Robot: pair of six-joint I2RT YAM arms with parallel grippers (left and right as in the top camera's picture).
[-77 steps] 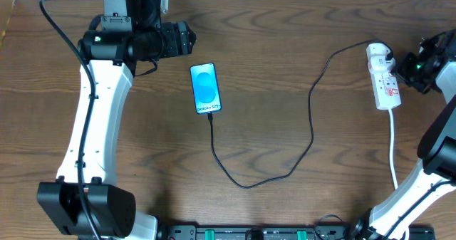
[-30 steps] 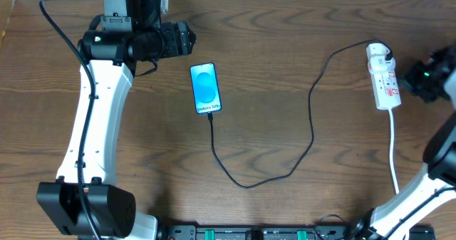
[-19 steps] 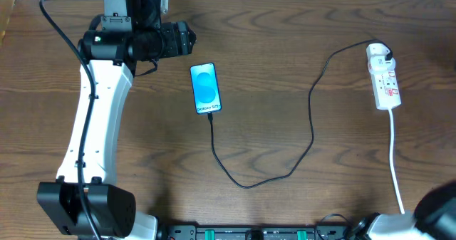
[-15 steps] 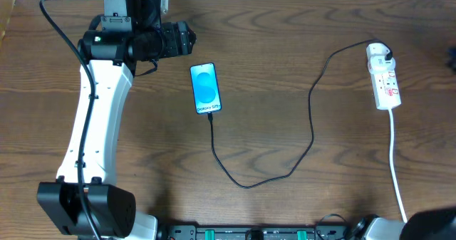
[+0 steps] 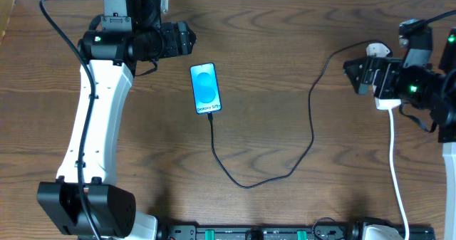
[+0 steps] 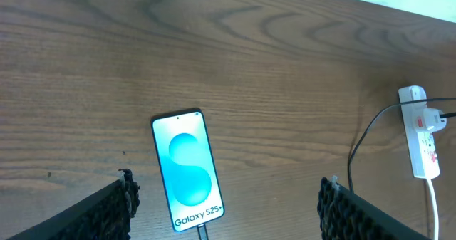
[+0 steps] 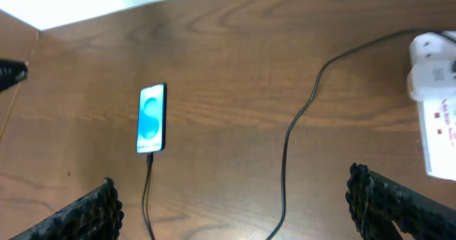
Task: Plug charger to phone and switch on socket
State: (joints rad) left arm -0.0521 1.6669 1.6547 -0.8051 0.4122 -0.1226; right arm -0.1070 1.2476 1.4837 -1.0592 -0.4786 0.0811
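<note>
Phone (image 5: 205, 88) lies flat and face up on the wooden table (image 5: 285, 26), left of centre in the overhead view, blue screen lit with dark lettering at its lower edge. Charger (image 5: 311, 126): the connector tip meets the phone's lower edge and appears seated. From there the black cable runs down to a loop in the lower centre of the frame, then climbs to the upper right, ending at a white plug (image 5: 377, 50) on the top end of the socket (image 6: 422, 139). The socket lies at the right edge of the frame, mostly covered overhead by the right gripper (image 5: 354, 76), which hangs above it. Its white cord (image 5: 394, 162) trails down toward the bottom right. Red marks show on its face in the left wrist view, but the switch position cannot be told. Right gripper: fingers (image 7: 92, 208) stand wide apart at the lower corners of its wrist view, with nothing between them. Left gripper (image 5: 189, 39): at the upper left, near the phone's top but clear of it, with fingers (image 6: 117, 204) spread wide and holding nothing.
</note>
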